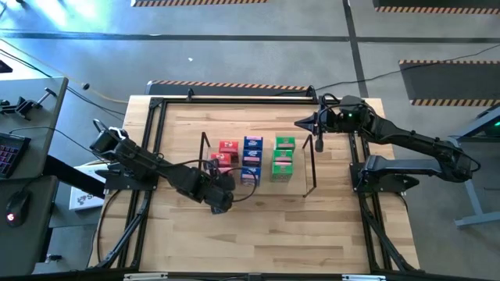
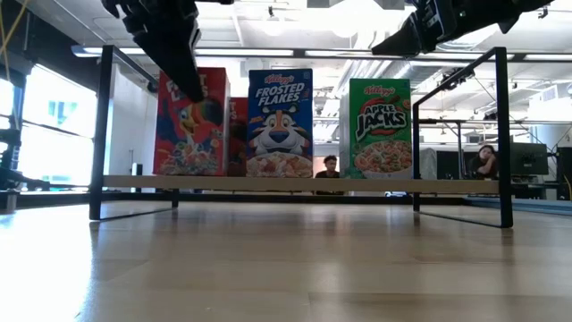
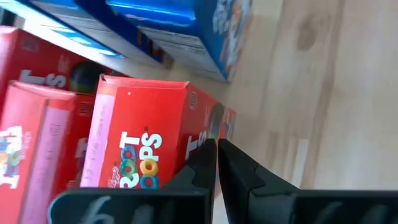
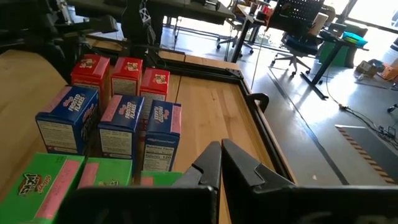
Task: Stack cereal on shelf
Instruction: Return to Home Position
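High view, left gripper [image 1: 222, 192]: fingers pressed together, nothing held, hovering at the front corner of the shelf [image 1: 312, 168].
Red cereal [image 1: 226, 154]: three boxes in a row on the shelf, just beyond that gripper's tips.
Blue cereal [image 1: 251, 160]: three, the next row, farther from it.
Green cereal [image 1: 283, 158]: three, the row nearest the right gripper [image 1: 301, 123].
Right gripper: closed, empty, raised beside the shelf's end, apart from the boxes.
Progress: all nine look shelved; I judge only parking the arms is left.

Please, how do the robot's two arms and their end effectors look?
Both arms are black, with slim jointed segments. The left end effector and right end effector each have two dark tapered fingers. A small green light glows on the right arm.
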`<act>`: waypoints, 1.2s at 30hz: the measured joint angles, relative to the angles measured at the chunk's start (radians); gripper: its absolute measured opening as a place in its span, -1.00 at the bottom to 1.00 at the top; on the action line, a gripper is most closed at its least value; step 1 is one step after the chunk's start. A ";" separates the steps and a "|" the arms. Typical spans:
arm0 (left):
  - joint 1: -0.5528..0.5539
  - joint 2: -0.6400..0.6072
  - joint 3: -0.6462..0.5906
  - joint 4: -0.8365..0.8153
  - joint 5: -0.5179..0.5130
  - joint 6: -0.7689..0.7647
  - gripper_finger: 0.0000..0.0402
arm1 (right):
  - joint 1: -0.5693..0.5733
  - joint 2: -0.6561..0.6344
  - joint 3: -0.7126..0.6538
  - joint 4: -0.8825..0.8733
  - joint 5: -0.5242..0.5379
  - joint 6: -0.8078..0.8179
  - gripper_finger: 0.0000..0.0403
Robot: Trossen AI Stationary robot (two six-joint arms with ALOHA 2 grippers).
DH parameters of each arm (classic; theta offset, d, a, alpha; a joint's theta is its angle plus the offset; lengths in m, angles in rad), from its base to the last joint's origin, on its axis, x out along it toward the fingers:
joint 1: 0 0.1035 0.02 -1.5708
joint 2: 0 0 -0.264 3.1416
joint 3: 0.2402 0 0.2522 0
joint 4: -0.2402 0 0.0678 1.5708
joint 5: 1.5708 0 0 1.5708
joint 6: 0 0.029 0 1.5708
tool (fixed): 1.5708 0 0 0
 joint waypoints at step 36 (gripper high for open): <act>0.547 -0.623 -0.362 0.668 0.635 0.582 -1.00 | -0.081 -0.204 -0.155 0.012 -0.137 -0.051 -1.00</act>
